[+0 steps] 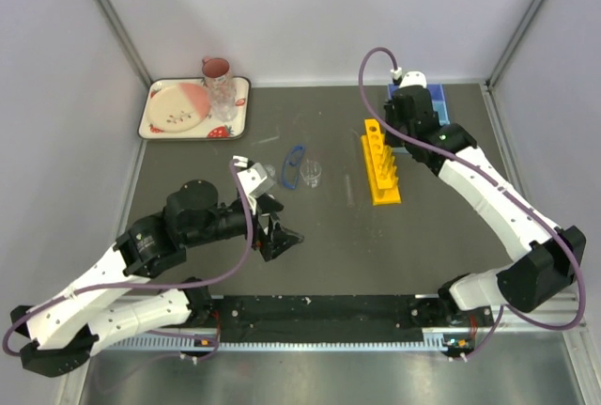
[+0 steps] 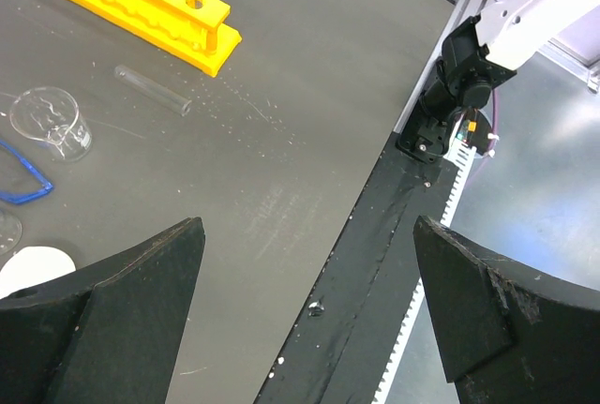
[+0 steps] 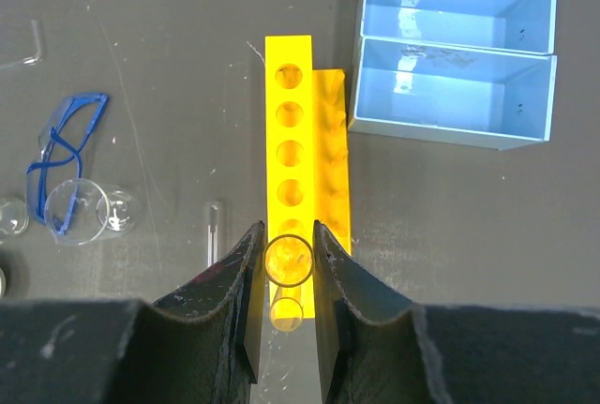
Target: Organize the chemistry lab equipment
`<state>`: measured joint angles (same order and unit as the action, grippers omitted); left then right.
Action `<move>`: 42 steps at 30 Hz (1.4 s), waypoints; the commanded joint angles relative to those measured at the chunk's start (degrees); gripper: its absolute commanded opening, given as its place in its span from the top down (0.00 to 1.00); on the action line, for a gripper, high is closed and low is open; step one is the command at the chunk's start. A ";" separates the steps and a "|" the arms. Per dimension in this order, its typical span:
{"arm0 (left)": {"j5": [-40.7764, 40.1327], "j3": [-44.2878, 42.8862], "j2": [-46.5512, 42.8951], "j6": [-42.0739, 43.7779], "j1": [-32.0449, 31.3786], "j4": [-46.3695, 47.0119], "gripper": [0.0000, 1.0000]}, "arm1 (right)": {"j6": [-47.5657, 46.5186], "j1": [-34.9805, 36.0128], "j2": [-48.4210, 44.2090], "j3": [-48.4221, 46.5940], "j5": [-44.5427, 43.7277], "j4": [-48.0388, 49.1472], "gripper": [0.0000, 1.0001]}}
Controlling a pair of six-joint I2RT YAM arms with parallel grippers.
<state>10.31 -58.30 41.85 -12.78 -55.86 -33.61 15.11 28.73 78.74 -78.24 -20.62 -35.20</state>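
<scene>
Top view: your left gripper (image 1: 279,236) hovers over bench (image 1: 347,245), jaws released, nothing between. Right gripper (image 1: 404,118) above yellow tube rack (image 1: 382,168); blue divided tray (image 1: 439,97) just behind arm. Goggles (image 1: 293,165) and small clear beaker (image 1: 313,173) left of rack.

Left wrist: jaws spread wide, empty. Loose glass tube (image 2: 153,90) lies between beaker and rack.

Right wrist: jaws grasping upright test tube (image 3: 289,261), seen end-on, in line with rack's holes.
</scene>
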 commanded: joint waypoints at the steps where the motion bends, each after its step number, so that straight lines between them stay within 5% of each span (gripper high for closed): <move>1: 0.68 0.38 -0.45 -0.41 0.13 2.58 0.01 | 0.53 0.36 -0.78 -0.07 -0.21 2.06 0.88; 29: -0.37 1.97 -1.33 -0.23 0.13 2.58 0.01 | 2.73 1.85 -0.08 11.88 -1.17 10.94 0.85; 42: -0.11 1.97 -1.06 -0.06 0.13 2.58 0.01 | 2.20 2.12 0.01 12.85 -1.88 11.82 0.73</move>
<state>10.44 -56.55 41.01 -13.19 -55.86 -33.43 17.15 30.00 79.18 -65.98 -21.17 -26.11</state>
